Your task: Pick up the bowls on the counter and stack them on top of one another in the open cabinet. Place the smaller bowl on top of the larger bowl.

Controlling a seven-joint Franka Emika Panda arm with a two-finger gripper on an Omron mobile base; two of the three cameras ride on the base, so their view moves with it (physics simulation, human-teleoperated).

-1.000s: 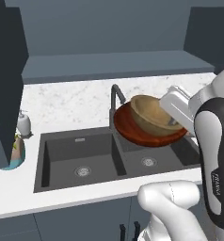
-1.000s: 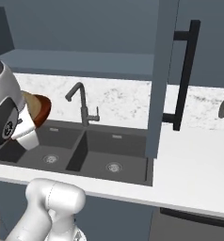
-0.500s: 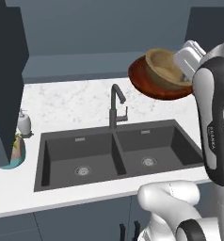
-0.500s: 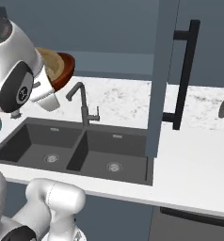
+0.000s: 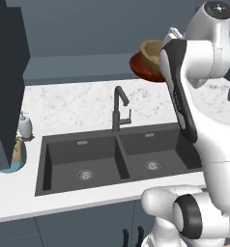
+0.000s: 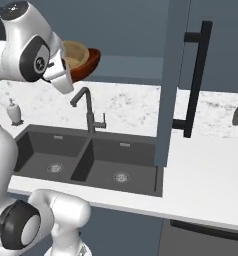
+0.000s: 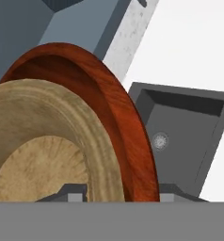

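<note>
Hand [image 7: 116,193] part-closed, gripping stacked larger bowl [image 7: 125,117], smaller bowl [image 7: 52,136] inside.

No text, label, brand, number or sign can be read anywhere in these views. The robot arm [image 5: 182,103] carries a thin dark line of lettering along its link in the left base view, but it is too small and blurred to make out.

Even, soft, shadowless rendered light
</note>
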